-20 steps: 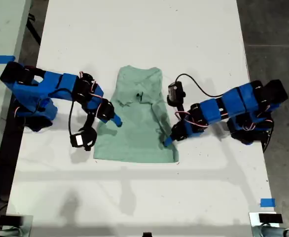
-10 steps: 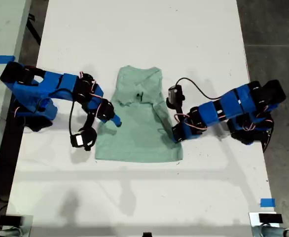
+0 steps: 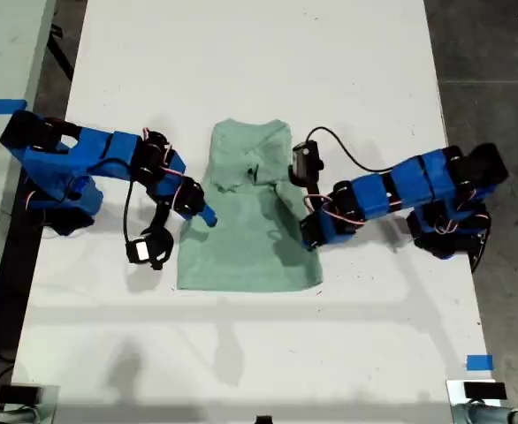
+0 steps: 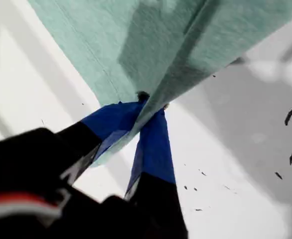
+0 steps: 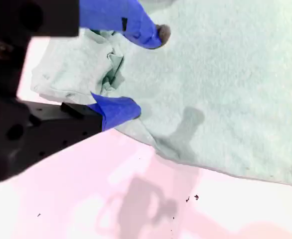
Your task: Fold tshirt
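My first gripper (image 4: 146, 107) pinches the tshirt (image 3: 246, 216) edge, lifted off the tabletop (image 3: 241, 71); my second gripper (image 5: 143, 69) sits spread over bunched cloth.

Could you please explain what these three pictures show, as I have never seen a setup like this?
These are two small blue robot arms on a white table, working to fold a pale green tshirt that lies between them. The wide picture is taken from above. The other two come from small cameras mounted on each arm, looking along its fingers. In the first close-up, my first gripper has its fingers pinched shut on the cloth's edge, lifting it a little. That is the arm on the exterior view's right. In the second close-up, my second gripper has its fingers apart over the rumpled edge of the shirt. That is the arm on the exterior view's left.
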`<move>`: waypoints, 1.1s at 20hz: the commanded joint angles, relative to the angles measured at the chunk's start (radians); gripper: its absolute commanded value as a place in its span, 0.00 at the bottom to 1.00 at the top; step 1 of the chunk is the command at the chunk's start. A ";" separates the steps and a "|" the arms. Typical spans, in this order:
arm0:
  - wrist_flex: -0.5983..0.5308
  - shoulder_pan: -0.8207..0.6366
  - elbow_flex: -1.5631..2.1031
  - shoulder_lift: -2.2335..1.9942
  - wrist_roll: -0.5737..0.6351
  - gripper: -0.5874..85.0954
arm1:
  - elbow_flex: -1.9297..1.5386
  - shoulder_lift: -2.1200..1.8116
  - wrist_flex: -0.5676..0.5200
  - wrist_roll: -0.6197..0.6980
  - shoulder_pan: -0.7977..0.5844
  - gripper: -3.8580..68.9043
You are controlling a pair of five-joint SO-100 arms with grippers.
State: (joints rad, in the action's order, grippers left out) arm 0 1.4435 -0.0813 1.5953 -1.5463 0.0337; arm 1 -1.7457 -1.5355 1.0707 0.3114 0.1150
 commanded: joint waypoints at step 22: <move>0.018 0.031 -0.040 -0.071 -0.044 0.29 | 0.905 0.291 0.477 0.072 -0.077 0.40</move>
State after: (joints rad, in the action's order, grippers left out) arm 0 1.4435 -0.0721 1.5953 -1.5463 0.0077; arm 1 -0.8713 -1.1658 1.5555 0.3605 0.0568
